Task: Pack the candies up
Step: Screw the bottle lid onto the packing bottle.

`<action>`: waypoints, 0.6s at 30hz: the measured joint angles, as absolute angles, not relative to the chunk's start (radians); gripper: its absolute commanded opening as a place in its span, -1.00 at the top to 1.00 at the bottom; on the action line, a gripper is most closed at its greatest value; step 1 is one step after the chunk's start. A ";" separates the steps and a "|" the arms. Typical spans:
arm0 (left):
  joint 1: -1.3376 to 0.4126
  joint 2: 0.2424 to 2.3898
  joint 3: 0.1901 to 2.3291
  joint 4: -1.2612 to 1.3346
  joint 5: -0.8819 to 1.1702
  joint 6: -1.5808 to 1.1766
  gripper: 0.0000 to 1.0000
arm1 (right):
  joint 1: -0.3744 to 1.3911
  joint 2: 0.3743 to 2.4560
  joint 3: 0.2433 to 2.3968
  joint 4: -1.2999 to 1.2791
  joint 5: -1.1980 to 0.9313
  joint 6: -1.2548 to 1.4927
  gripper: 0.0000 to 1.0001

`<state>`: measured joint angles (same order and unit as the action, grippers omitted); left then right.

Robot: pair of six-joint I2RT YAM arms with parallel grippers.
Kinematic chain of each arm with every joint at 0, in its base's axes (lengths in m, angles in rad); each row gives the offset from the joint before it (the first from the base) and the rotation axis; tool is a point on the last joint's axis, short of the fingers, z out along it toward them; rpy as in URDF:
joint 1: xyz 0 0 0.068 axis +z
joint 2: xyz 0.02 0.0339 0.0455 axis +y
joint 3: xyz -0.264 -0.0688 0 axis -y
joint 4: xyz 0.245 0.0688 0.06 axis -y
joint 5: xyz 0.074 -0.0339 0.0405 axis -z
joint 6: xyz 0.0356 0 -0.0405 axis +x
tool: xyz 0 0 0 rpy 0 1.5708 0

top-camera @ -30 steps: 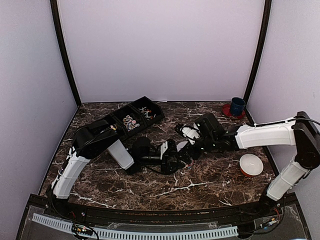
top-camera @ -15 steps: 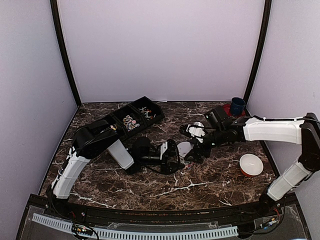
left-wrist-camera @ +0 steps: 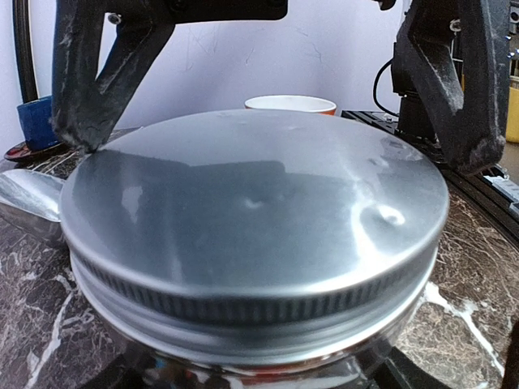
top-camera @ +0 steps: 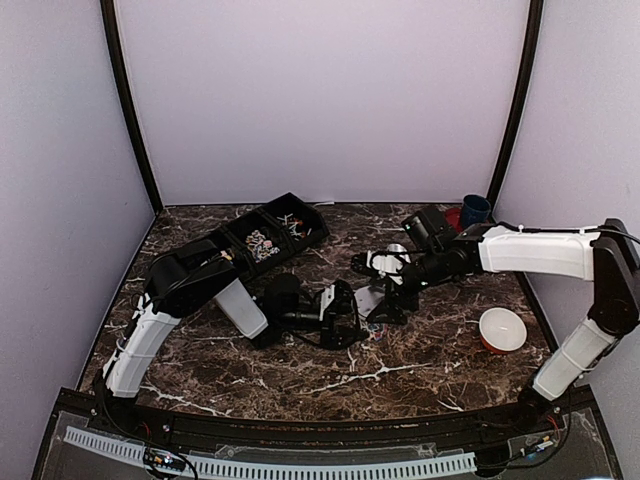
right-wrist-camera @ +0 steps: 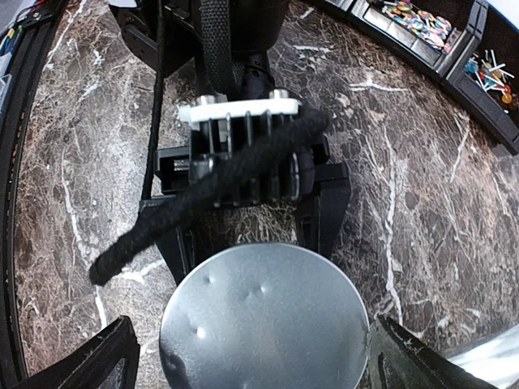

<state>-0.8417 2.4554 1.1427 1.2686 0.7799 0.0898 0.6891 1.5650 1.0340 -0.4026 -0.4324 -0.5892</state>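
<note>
Left arm: your left arm rises from its base to an elbow beside the black tray (top-camera: 290,199), then runs low and level to the right, to the middle of the table (top-camera: 420,370).
Left gripper (right-wrist-camera: 251,235): its fingers run along either side of the jar (left-wrist-camera: 243,369), under the metal lid (left-wrist-camera: 251,203), and clamp the jar, which stands upright.
Right arm: your right arm folds at the right wall, its white forearm stretching left with the wrist bent down over the jar.
Right gripper (left-wrist-camera: 280,154): its fingers are spread wide, one tip at each side of the lid's rim. It grips nothing.
Candies (top-camera: 262,243): they lie in the tray's compartments at the far left, well apart from both grippers.
Nearby: you have a white bowl (top-camera: 500,328) at the near right.
</note>
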 measured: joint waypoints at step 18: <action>-0.841 2.455 1.144 1.266 0.791 0.091 -0.47 | 0.669 1.644 1.093 -0.450 -0.488 -0.627 -0.84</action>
<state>-0.8413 2.4554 1.1439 1.2659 0.7906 0.0914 0.6685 1.6444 1.0935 -0.4503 -0.4877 -0.6273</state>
